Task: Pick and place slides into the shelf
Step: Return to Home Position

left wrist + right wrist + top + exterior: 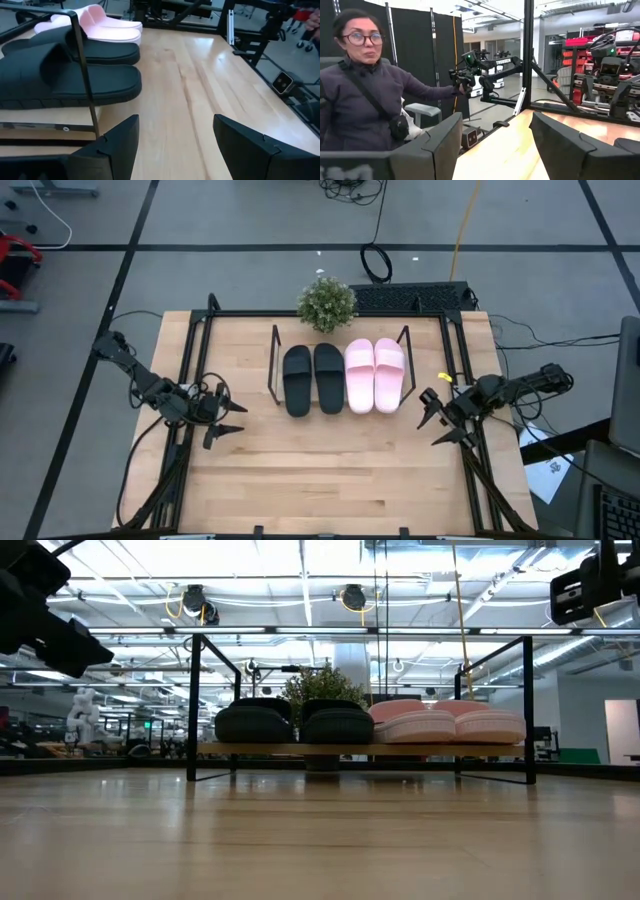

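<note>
Four slides lie side by side on the shelf (272,370), which stands at the middle of the table (320,480), near its far edge. The two black slides (298,380) take the shelf's left half and the two pink slides (389,374) sit just beside them on the right. The left gripper (232,420) hangs near the table's left edge, fingers spread and empty. The right gripper (432,427) hangs near the right edge, also released. A plant (327,303) stands at the far edge behind the shelf. A person (365,100) sits at the table's near side.
</note>
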`<state>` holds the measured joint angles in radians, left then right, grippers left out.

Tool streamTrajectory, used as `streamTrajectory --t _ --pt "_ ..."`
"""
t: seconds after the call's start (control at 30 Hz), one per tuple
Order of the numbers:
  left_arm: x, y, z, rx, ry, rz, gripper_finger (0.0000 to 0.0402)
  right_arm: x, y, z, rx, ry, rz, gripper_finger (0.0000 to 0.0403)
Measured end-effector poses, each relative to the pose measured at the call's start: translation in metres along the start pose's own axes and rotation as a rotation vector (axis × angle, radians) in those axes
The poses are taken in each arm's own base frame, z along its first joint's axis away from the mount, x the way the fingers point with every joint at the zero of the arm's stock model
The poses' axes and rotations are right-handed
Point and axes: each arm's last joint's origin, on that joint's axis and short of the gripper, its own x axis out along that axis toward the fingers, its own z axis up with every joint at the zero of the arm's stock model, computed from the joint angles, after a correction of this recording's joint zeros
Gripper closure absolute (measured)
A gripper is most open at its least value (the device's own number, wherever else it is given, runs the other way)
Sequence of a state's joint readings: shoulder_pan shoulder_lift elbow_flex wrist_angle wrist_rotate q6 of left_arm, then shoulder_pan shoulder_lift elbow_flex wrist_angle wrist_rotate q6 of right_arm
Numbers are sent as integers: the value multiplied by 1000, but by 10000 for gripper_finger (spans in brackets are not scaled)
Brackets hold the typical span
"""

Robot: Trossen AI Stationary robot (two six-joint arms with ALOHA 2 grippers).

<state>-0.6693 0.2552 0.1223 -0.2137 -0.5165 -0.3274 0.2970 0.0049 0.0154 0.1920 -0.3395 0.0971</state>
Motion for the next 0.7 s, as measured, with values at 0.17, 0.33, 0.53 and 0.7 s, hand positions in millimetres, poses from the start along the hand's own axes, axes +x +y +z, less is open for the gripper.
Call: streamTrajectory --t 0.17,0.33,0.53,0.7 --pt "0 0 0 7 -2 8 149 0 0 0 -3 2 -10 176" --pt "0 0 0 20 -2 12 149 0 -2 -1 -2 2 -58 176" --pt "0 2 -1 22 0 57 149 0 -2 -1 -1 3 -56 176" --pt "0 2 -1 25 -2 56 149 0 -2 -3 1 22 -58 176"
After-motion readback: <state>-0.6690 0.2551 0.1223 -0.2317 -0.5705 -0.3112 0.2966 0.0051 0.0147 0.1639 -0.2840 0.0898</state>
